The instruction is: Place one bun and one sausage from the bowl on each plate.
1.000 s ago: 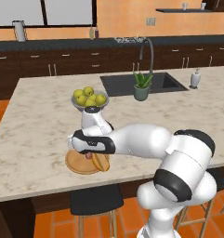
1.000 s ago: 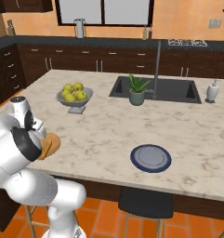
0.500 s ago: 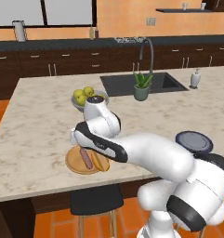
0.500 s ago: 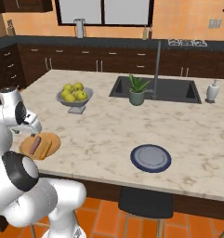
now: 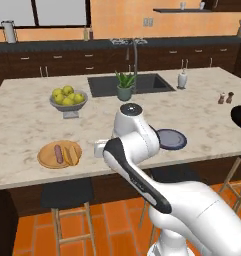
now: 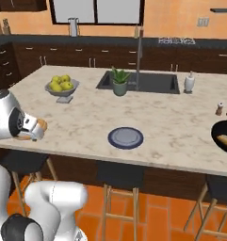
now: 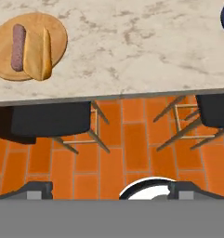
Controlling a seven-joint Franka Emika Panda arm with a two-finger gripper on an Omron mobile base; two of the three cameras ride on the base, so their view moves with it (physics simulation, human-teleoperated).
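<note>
End effector: the end effector points down past the bench edge toward the orange tile floor, its two dark fingertips spread wide apart with nothing between them.
Arm: in the left base view the white arm bends low in front of the bench, between the two plates.
Wooden plate: the tan wooden plate lies near the front edge of the bench (top left in the hand view), and carries one sausage and one bun side by side, touching.
Blue plate: the dark blue-grey plate lies flat near the front edge, well apart from the wooden one, with nothing on it.
Black bowl: the black bowl sits at the far right end of the bench, cut off by the frame edge; a second bun lies inside it.
Fruit bowl: a grey footed fruit bowl of yellow-green fruit stands behind the wooden plate.
Sink area: a potted plant stands just in front of the sink, with a soap bottle to its right.
Shakers: two small shakers stand near the black bowl.
Stools: dark stools stand under the bench edge.
Bench: pale marble bench.
</note>
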